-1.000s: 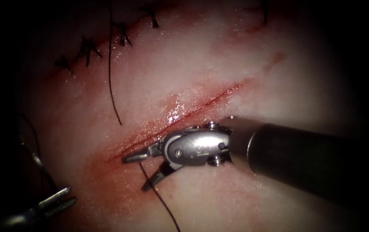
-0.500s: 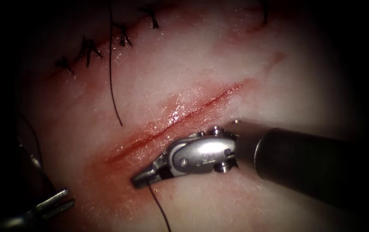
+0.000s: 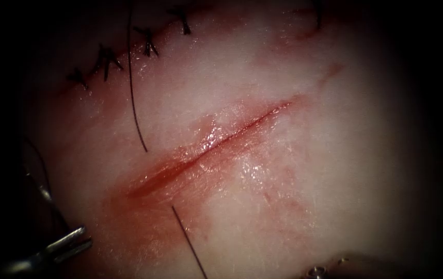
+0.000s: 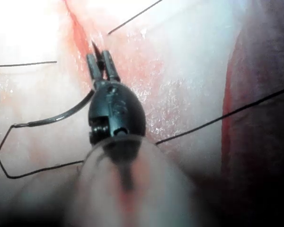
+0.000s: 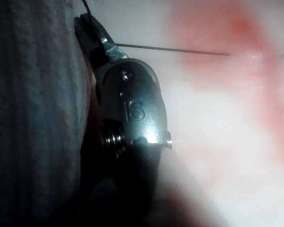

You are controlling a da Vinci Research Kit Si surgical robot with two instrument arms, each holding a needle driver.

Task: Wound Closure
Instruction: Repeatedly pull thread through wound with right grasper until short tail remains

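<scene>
Tissue [image 3: 283,170] with its cut [image 3: 211,142], seen from the endoscope: the cut runs on a slant from lower left of centre up toward the right of centre, unstitched, its edges wet with red fluid [image 3: 172,168]. An older cut in the upper left of the frame carries a row of dark stitches [image 3: 109,59]. A loose thread end [image 3: 135,103] hangs from the top edge and stops just left of the cut.

A second thread [image 3: 188,243] leaves the tissue just below the lower end of the cut and runs straight to the bottom edge.

The left claw [image 3: 84,235] lies at the lower left, well left of the cut, its jaws slightly parted and holding the curved needle. In the left wrist view, the left claw [image 4: 98,56] points at the reddened cut. The curved needle [image 4: 52,117], held in the jaws, sweeps out from behind the tool's wrist. Whether its tip is in the tissue cannot be told.

Part of the right tool's wrist [image 3: 317,271] shows at the bottom edge, right of the cut. In the right wrist view the right claw [image 5: 83,20] is closed, and a taut thread runs straight from its jaws across the tissue.
</scene>
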